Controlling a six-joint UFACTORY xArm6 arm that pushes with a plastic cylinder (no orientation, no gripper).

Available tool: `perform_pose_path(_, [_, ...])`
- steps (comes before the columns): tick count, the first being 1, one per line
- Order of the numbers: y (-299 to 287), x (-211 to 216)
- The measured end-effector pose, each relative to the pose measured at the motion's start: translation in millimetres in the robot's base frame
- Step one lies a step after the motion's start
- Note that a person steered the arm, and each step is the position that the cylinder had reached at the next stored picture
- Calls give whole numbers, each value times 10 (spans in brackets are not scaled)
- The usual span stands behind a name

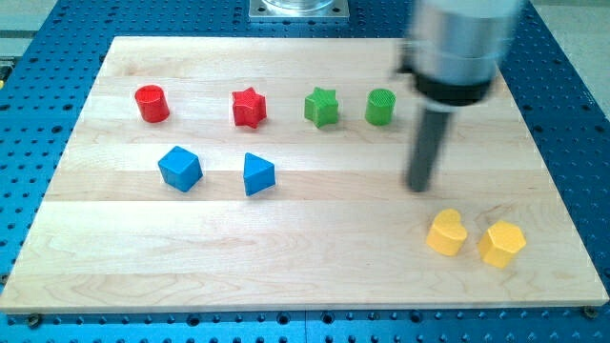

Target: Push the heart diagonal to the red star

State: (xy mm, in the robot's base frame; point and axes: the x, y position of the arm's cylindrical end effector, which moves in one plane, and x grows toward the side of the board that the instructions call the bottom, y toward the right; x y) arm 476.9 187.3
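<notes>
Heart waits low on the view's right, untouched.

Your tool is a bare rod holding nothing; my tip (419,187) stands just beyond the yellow heart (445,232). It looks light and slippery: push its right flank toward the red star (249,107).

1. Just one camera here, looking down at a slant from above the near edge of the wooden board (315,276)
2. It faces toward the far edge, where a metal mount (299,10) sits
3. Mid distance: all four board corners roughly fit, with blue perforated table (572,114) around
4. No second view to overlap with
</notes>
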Motion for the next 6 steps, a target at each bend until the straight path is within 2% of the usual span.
perform_pose_path(1, [1071, 236])
perform_pose_path(2, [1066, 983])
perform_pose_path(3, [272, 1121])
perform_pose_path(4, [-406, 962])
perform_pose_path(6, [-982, 614])
